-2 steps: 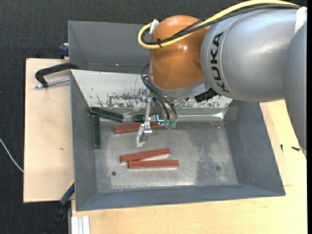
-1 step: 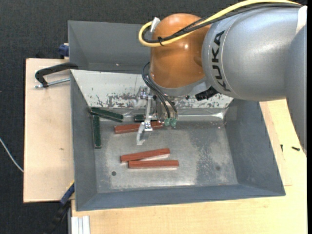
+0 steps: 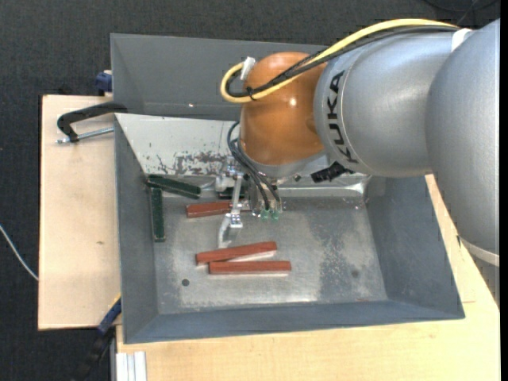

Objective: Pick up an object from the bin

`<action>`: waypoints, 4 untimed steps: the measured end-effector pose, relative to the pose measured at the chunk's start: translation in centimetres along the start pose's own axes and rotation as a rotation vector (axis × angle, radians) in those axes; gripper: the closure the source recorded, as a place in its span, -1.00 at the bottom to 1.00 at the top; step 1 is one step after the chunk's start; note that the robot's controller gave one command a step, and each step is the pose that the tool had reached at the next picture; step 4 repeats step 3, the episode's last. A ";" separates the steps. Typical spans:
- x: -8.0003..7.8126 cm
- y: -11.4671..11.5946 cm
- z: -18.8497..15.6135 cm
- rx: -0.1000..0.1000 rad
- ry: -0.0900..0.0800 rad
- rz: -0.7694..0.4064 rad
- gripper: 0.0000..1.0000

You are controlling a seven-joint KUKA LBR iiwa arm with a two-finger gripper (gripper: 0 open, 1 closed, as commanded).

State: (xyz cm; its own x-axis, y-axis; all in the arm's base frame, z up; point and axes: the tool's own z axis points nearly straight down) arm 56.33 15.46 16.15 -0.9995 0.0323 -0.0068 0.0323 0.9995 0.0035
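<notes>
My gripper [image 3: 251, 215] hangs low over the middle of the bin, below the arm's orange cover, its fingers spread open with nothing between them. Its left finger [image 3: 232, 219] stands at the right end of a short red-brown bar [image 3: 206, 209] that lies flat on the floor. Just in front of the gripper lie two longer red-brown bars, one [image 3: 236, 252] slightly slanted and one [image 3: 250, 267] level, close side by side.
Two dark green bars lie at the left: one [image 3: 173, 185] slanted near the back wall, one [image 3: 158, 215] running front to back. The bin's sloped walls rise on all sides. The arm covers the back right.
</notes>
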 end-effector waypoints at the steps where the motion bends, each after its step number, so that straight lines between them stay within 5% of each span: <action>1: 3.4 -1.8 8.5 -0.002 0.006 -0.006 1.00; 2: 3.4 -1.9 8.5 -0.002 0.006 -0.005 1.00; 3: 4.4 -2.5 -5.8 0.001 0.003 0.036 1.00; 4: 4.4 -2.5 -5.8 0.001 0.003 0.036 1.00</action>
